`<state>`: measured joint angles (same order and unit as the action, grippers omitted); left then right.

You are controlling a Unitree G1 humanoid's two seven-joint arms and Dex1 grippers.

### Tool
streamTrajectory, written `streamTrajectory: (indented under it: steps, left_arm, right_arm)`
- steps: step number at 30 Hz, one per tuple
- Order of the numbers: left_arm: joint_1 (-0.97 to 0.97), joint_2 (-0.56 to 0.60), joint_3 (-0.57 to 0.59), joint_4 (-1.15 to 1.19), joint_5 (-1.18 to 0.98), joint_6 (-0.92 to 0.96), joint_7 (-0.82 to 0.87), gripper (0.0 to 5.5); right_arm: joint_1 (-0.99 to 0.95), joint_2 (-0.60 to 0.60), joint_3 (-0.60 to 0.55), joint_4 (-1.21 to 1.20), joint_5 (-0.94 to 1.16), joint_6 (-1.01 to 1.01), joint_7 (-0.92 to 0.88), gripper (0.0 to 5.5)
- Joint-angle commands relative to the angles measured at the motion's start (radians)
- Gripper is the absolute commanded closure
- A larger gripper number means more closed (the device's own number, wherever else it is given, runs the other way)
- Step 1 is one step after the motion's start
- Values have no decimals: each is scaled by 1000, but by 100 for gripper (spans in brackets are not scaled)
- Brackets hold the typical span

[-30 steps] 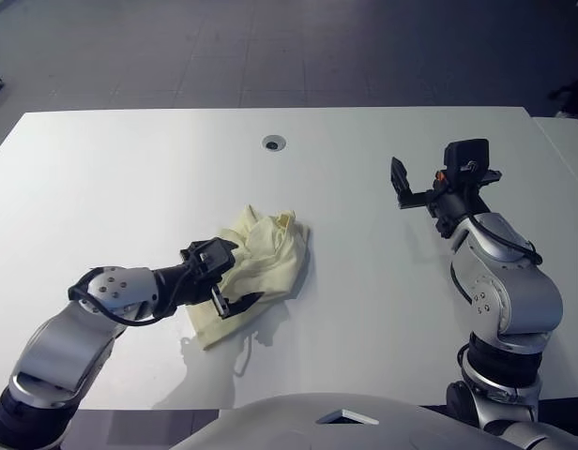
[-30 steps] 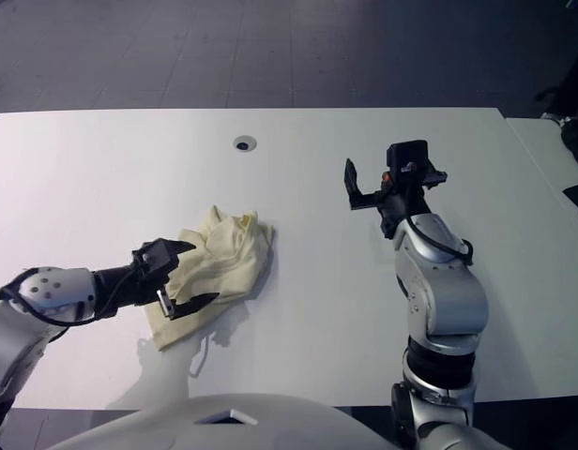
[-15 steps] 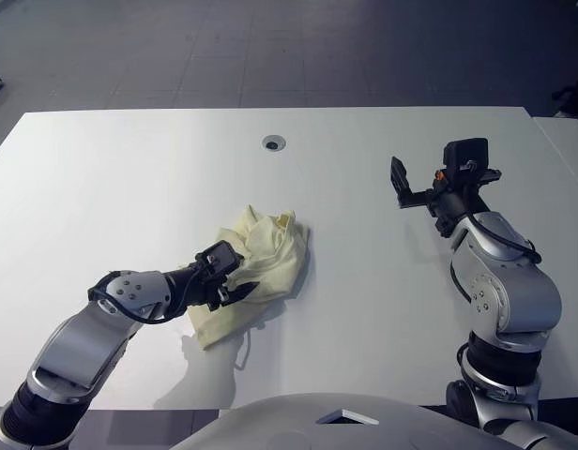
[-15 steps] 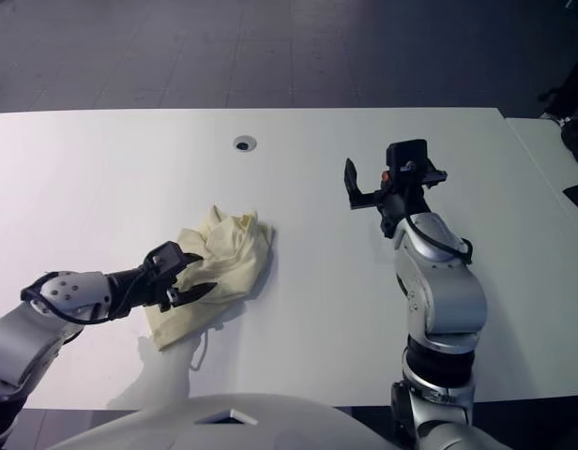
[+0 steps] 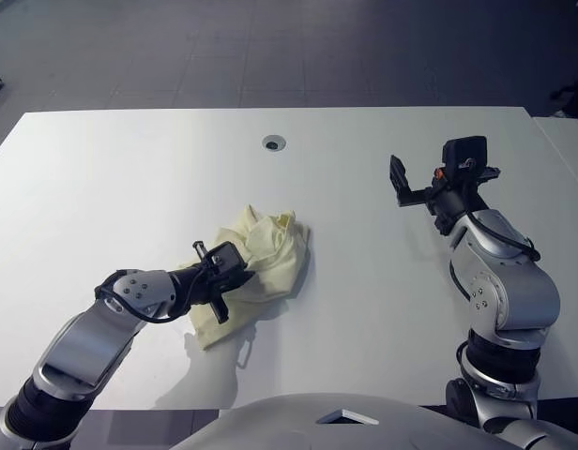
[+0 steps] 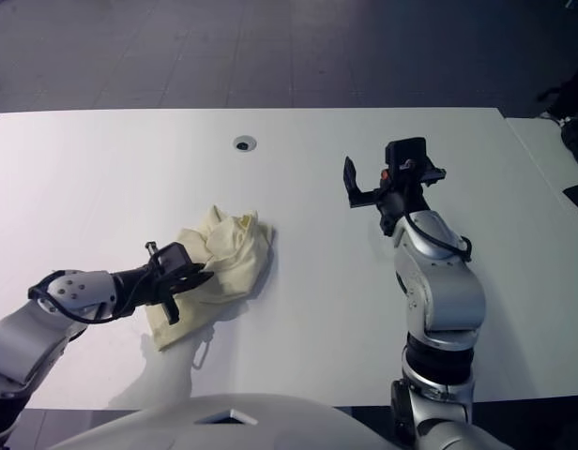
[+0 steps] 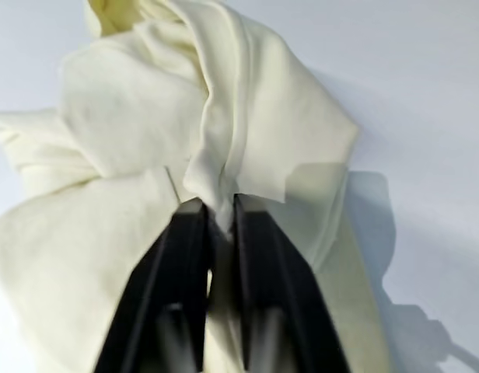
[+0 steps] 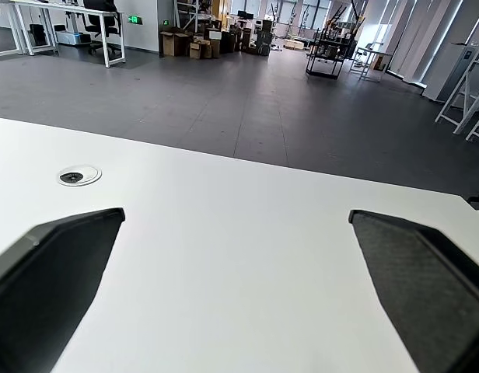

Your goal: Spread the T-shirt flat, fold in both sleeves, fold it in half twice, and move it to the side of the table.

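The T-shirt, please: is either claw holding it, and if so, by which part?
Yes: the left claw is shut on the T-shirt, pinching a raised fold of the crumpled cloth. The right claw is open and empty.

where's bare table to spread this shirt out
Bare table lies left of and beyond the T-shirt, up to the cable hole, and between it and the open right gripper. Crowded only where the left gripper pinches the crumpled cloth.

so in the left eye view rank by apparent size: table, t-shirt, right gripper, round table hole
1. table
2. T-shirt
3. right gripper, held nearer the camera, so less sure
4. round hole
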<state>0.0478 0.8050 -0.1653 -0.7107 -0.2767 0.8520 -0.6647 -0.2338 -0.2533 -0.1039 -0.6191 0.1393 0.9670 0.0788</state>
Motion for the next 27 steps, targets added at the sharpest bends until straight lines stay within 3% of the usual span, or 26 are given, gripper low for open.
streamTrajectory:
  steps: [1, 6, 10, 13, 18, 23, 27]
  left_arm:
    - [-21, 52, 3, -22, 3, -9, -36, 548]
    - [-10, 161, 2, -111, -15, -32, -139, 548]
    - [-23, 221, 13, -145, -22, -54, -201, 548]
    - [-31, 249, 7, -155, -21, -72, -228, 548]
    - [-4, 294, -6, -192, -17, -84, -258, 548]
    - [-1, 348, -32, -216, -8, -105, -304, 548]
    - [-10, 365, -43, -231, -10, -114, -326, 548]
  right_arm:
    - [-17, -32, 8, 32, 14, -2, 43, 10]
    - [-115, -208, 102, 172, 154, 94, 344, 10]
    - [-238, -382, 254, 319, 114, -88, 599, 10]
    - [-320, -446, 363, 379, 75, -264, 786, 10]
    - [-430, -458, 530, 466, -31, -562, 1016, 10]
    - [-472, -429, 608, 582, -165, -788, 1052, 10]
    - [-462, -398, 614, 618, -208, -854, 1047, 10]
